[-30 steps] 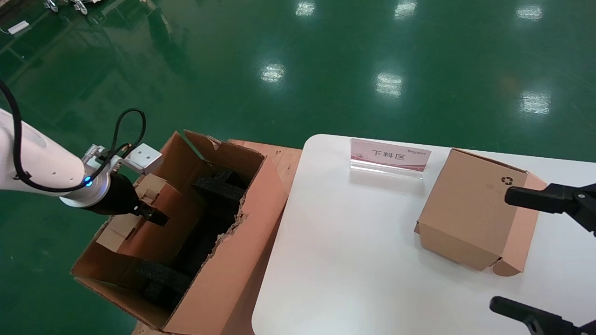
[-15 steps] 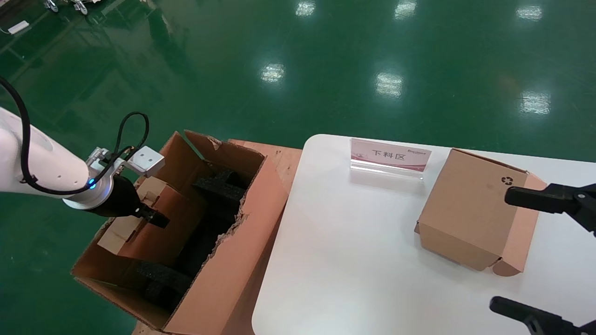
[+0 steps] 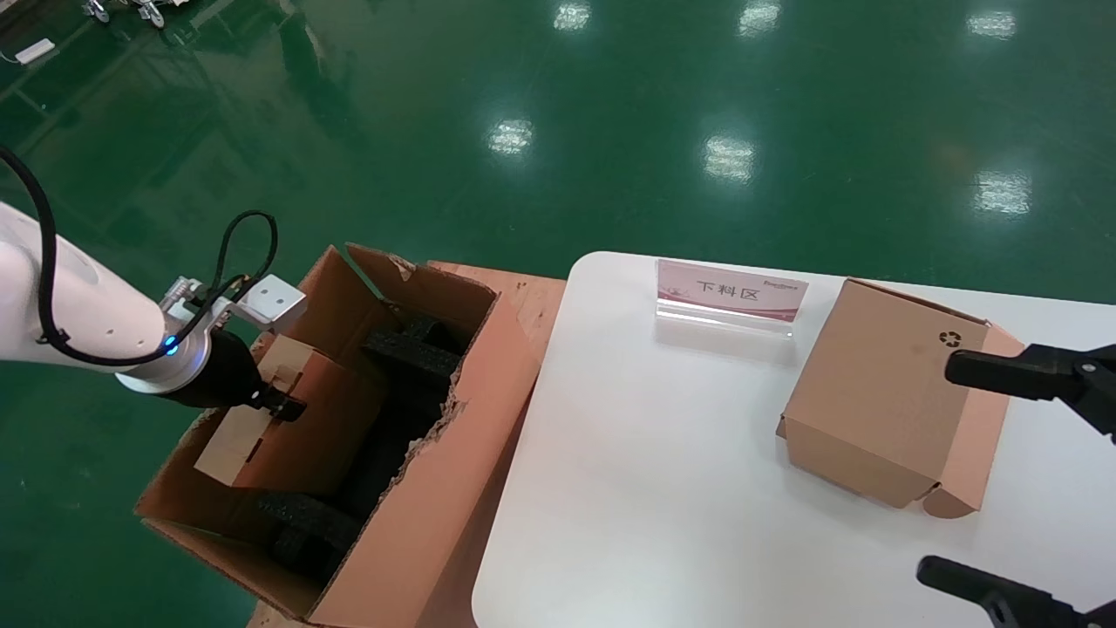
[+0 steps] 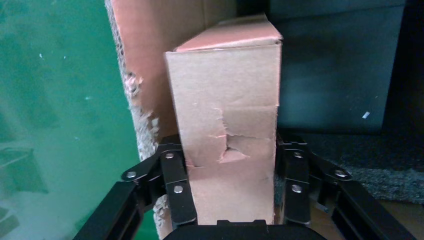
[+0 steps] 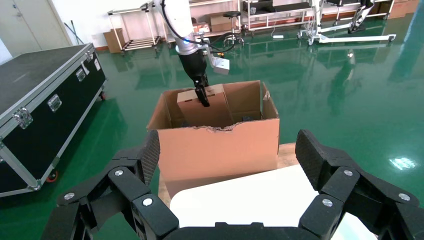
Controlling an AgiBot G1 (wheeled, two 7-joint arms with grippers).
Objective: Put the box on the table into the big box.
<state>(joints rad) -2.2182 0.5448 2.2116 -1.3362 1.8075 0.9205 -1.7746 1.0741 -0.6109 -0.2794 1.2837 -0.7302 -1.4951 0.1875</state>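
Note:
The slim brown box [image 3: 314,427] stands tilted inside the big box [image 3: 427,515], against its left wall, beside black foam blocks [image 3: 410,353]. My left gripper [image 3: 279,406] is opening around the box; in the left wrist view both fingers are at the sides of the box [image 4: 225,100], whose face is torn, with the left gripper [image 4: 230,185] low in the big box. My right gripper [image 3: 933,467] hangs open over the right part of the white table [image 3: 663,488]. From the right wrist view the right gripper [image 5: 227,155] faces the big box [image 5: 220,150] and the slim box [image 5: 192,107].
A squarer carton with a recycling symbol [image 3: 881,392] lies on the table near the right fingers. A pink-and-white sign [image 3: 731,292] stands at the table's far edge. The big box rests on a wooden pallet [image 3: 523,292]. A black flight case [image 5: 40,100] stands on the green floor.
The left gripper has opened a little, and the box has shifted a little in the big box. The right arm has not moved.

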